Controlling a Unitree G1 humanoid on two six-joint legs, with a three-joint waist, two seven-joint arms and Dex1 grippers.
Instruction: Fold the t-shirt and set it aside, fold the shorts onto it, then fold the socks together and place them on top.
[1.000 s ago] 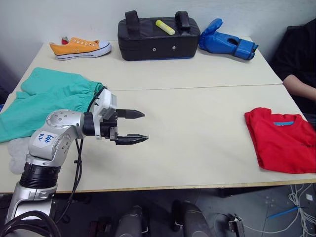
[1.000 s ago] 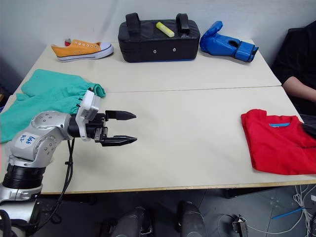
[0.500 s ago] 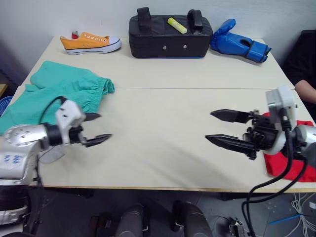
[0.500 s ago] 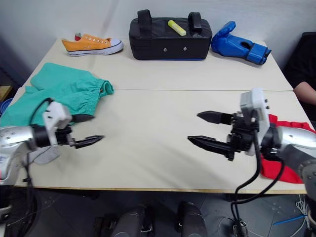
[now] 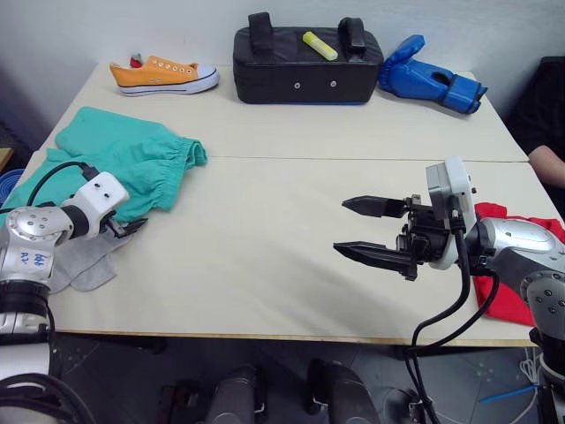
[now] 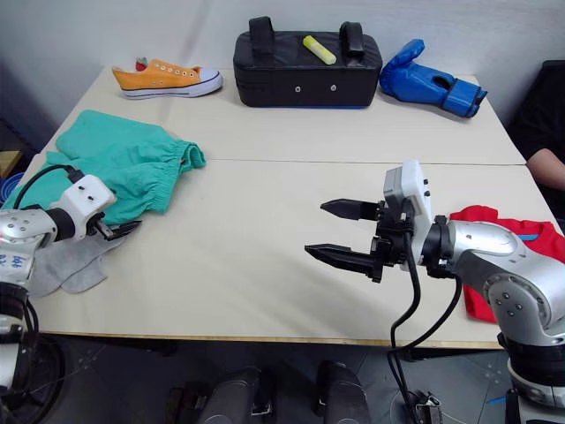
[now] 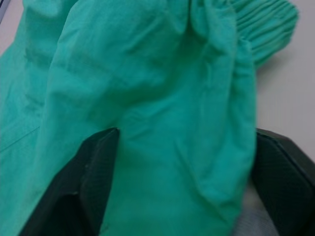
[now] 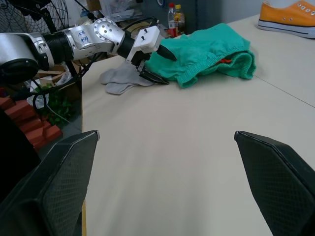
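Left edge of the surface: socks, light grey, lying flat and partly under the near edge of the shorts.

Left pincer: low over the surface at the near edge of the shorts, just beside the socks. In the left wrist view its fingers stand apart with a fold of teal cloth lying between them; whether they grip that cloth cannot be told.

Shorts: teal, rumpled, spread over the left part of the surface, gathered waistband toward the middle.

Rear of the surface, left to right: orange sneaker; black padded bag with a yellow marker on top; blue boxing glove.

Centre of the surface: bare.

Right pincer: held above the surface right of centre, pointing toward the left side, fingers spread wide, holding nothing.

T-shirt: red, folded, lying at the right edge of the surface, well apart from the shorts, partly hidden behind the right arm; blue collar label showing.

Far right: a person's arm beside the surface.
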